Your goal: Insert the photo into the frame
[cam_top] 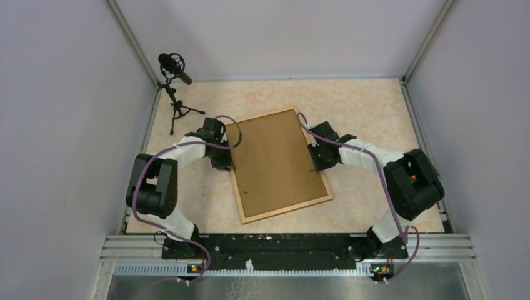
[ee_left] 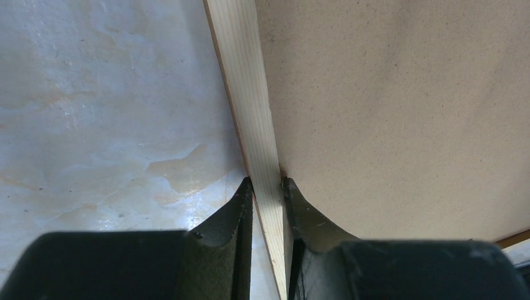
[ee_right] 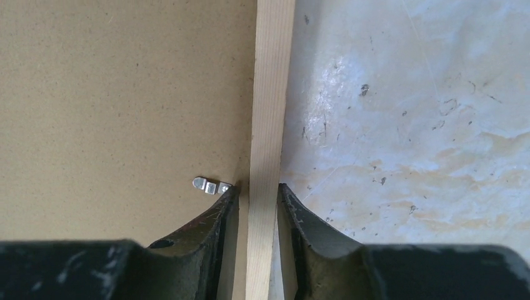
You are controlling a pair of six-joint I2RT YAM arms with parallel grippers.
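l gripper clamps the frame's left rail. r gripper straddles its right rail, fingers close, can't tell if pinching. brown backing board lies inside it.

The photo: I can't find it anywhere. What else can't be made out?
1. the photo: in no view; the backing board covers the frame opening, so whether it lies beneath cannot be told.
2. the right gripper, right wrist view: fingers flank the frame's rail; a firm pinch is unclear.
3. the metal tab, same view: one end hidden behind that gripper's finger.
4. Top view: the wrists hide its fingertips and those of the left gripper.
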